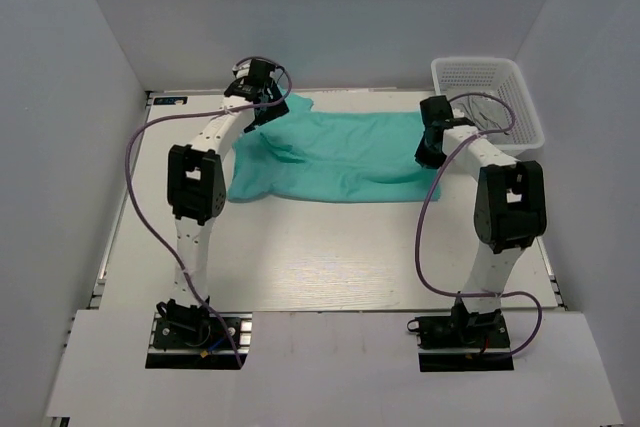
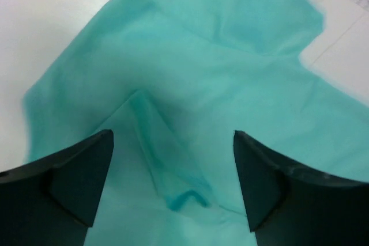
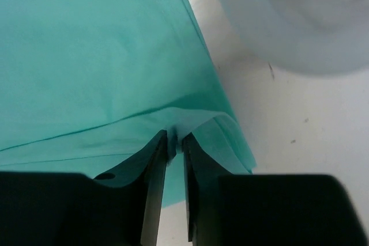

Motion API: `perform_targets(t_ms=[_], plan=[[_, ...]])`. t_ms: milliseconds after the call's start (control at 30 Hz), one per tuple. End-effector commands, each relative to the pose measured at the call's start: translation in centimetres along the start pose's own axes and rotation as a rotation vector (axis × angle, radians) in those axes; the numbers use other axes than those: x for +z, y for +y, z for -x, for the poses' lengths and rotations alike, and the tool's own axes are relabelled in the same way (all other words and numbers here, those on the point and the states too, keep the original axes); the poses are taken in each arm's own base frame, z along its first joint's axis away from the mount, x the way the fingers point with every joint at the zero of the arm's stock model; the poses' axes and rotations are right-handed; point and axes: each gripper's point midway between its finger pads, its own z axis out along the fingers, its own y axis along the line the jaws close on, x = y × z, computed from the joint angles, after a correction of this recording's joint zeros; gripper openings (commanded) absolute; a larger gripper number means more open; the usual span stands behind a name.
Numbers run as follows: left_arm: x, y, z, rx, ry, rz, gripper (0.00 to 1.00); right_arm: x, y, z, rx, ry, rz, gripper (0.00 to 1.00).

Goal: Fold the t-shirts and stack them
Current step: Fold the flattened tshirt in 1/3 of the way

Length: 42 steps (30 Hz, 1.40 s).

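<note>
white tabletop (image 1: 330,257), rumpled thin t-shirt (image 1: 340,152), right fingers (image 3: 151,194) pinching

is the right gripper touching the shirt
Touching. The right wrist view shows the right gripper pinched shut on a fold at the edge of the shirt.

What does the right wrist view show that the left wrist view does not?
Only the right wrist view: the right tool pinched shut on an edge fold of the t-shirt, with the blurred white basket beyond it. Only the left wrist view: the left tool open wide, straddling a raised crease in the cloth without clamping it. Both: the teal cloth lying on the white table.
</note>
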Motion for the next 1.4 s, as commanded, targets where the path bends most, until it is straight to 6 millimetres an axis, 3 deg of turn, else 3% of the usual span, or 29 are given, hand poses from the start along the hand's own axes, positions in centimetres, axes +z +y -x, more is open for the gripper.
perform_targets(t_ms=[0,33,67,133,167,200,267,300,333,367,400,433,467,500,567,600,633,767,867,933,967,1100,1200,1333,1367], plan=[[0.5,-1.9,3.4,0.011,-0.05,-0.06,0.99,-1.3,1.6,3.5,-0.013,-0.048,0.054,0.25],[-0.6,-2.7,6.1,-0.01,-0.096,-0.086,1.0,-2.2,2.4,4.3,-0.021,-0.07,0.073,0.27],[-0.4,-2.4,5.9,0.003,-0.088,-0.067,1.0,-3.0,2.7,4.7,-0.023,-0.094,0.104,0.45],[-0.8,-1.4,5.1,0.012,-0.07,-0.037,1.0,-4.3,3.1,4.6,-0.035,-0.12,0.167,0.66],[-1.3,-1.3,4.8,0.011,-0.065,-0.05,1.0,-5.6,3.3,5.4,-0.024,-0.166,0.201,0.77],[-2.5,-0.9,4.4,0.014,-0.079,-0.078,1.0,-5.7,2.7,4.0,-0.029,-0.159,0.205,0.9],[-4.0,-0.8,3.7,0.023,-0.074,-0.123,1.0,-6.8,2.6,3.0,-0.042,-0.165,0.253,0.9],[-4.0,-0.1,1.8,0.04,-0.042,-0.11,1.0,-6.6,2.7,1.7,-0.059,-0.138,0.277,0.9],[-5.8,-0.6,1.7,0.045,-0.049,-0.138,1.0,-6.7,3.1,1.5,-0.059,-0.144,0.3,0.9],[-6.2,0.0,1.1,0.05,-0.036,-0.129,1.0,-6.8,3.5,0.8,-0.082,-0.138,0.319,0.9],[-5.8,1.1,-0.9,0.062,0.011,-0.111,1.0,-6.6,3.6,-0.9,-0.099,-0.098,0.36,0.9],[-6.0,1.2,-2.4,0.075,0.046,-0.123,1.0,-6.5,4.2,-1.1,-0.116,-0.103,0.384,0.9],[-6.9,1.0,-2.9,0.073,0.057,-0.164,1.0,-6.1,4.5,-1.9,-0.123,-0.086,0.399,0.9],[-6.0,2.6,-5.5,0.075,0.105,-0.13,1.0,-5.4,4.6,-2.9,-0.129,-0.049,0.405,0.9],[-5.3,4.3,-7.1,0.068,0.132,-0.091,1.0,-4.4,4.7,-4.3,-0.139,-0.002,0.394,0.9],[-4.8,5.4,-8.9,0.063,0.171,-0.061,1.0,-4.0,4.7,-4.6,-0.136,0.006,0.389,0.9],[-4.4,6.3,-9.4,0.041,0.187,-0.04,1.0,-3.3,4.9,-6.1,-0.147,0.06,0.409,0.9],[-1.9,8.4,-12.6,0.03,0.246,0.024,1.0,-1.4,4.7,-8.2,-0.133,0.124,0.405,0.9],[-0.6,9.8,-15.2,0.041,0.321,0.082,1.0,0.0,3.6,-9.3,-0.138,0.154,0.35,0.9],[-0.4,11.5,-16.3,0.036,0.352,0.141,1.0,0.8,2.6,-10.2,-0.132,0.178,0.309,0.9],[-0.4,12.8,-17.8,0.041,0.389,0.187,1.0,1.1,1.8,-10.7,-0.131,0.179,0.272,0.9],[-1.3,16.3,-19.6,0.017,0.412,0.299,1.0,1.5,0.0,-12.0,-0.122,0.192,0.219,0.9],[-3.1,18.0,-20.8,0.005,0.431,0.341,1.0,1.1,-0.9,-13.6,-0.127,0.218,0.213,0.9],[-5.8,19.0,-21.9,-0.014,0.44,0.319,1.0,-1.2,-1.6,-17.5,-0.147,0.287,0.291,0.9],[-6.8,19.4,-21.6,-0.026,0.414,0.318,1.0,-2.2,-1.3,-17.6,-0.158,0.278,0.328,0.9]])
